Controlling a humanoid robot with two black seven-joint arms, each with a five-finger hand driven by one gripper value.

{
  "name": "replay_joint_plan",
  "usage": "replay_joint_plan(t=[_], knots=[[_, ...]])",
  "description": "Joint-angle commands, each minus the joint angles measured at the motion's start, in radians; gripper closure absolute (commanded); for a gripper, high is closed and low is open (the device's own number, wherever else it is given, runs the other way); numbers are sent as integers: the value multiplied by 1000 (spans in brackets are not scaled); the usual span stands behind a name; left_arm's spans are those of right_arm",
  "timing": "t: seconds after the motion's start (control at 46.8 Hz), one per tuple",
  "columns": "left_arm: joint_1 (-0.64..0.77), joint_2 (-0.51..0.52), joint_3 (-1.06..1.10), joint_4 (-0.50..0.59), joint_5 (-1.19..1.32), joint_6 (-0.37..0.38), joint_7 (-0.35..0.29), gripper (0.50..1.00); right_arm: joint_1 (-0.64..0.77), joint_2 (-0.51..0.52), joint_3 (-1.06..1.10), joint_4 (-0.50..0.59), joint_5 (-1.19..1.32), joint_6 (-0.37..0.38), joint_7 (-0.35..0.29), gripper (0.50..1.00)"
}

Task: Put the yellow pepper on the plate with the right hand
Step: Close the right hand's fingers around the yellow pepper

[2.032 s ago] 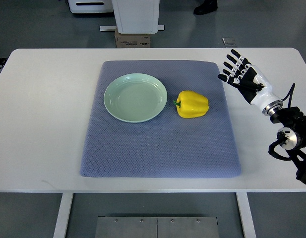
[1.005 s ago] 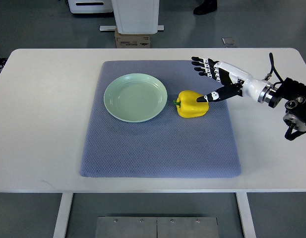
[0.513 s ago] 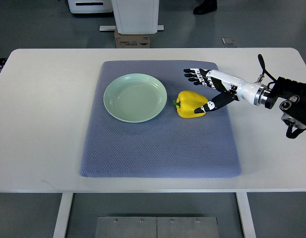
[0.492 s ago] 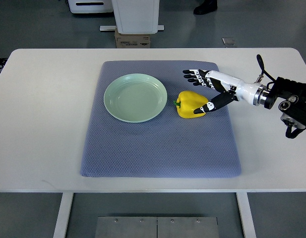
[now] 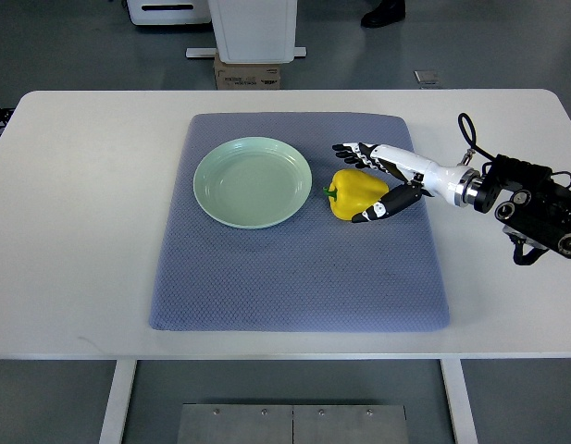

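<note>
on the blue mat, the right hand is bracketing the yellow pepper — fingers spread, nothing gripped — plate sitting empty; lift and placing are remaining.

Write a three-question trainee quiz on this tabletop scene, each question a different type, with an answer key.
1. True or false: the yellow pepper already lies on the plate.
2. Multiple choice: the right hand is A) resting on the bare table, B) open around the pepper, fingers on its far side and thumb on its near side, C) over the plate.
3. Fill in: plate and pepper both sit on a blue-grey ____.

Key: 1 false, it lies on the mat just right of the plate. 2 B. 3 mat.
</note>
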Motion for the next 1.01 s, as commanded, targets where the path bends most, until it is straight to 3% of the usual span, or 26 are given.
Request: replay_joint_plan(t=[0.0,0.257,0.684,0.984], knots=[[0,0,0,0,0,0,0,500,3,5,-2,-4,0,-5,-10,555],[0,0,0,0,0,0,0,500,6,28,-32,-45,-3,-16,-26,567],[0,0,0,0,0,0,0,500,10,42,-43,-81,-3,-22,-29,632],[0,0,0,0,0,0,0,500,10,42,-77,-79,-3,-44,-24,634]])
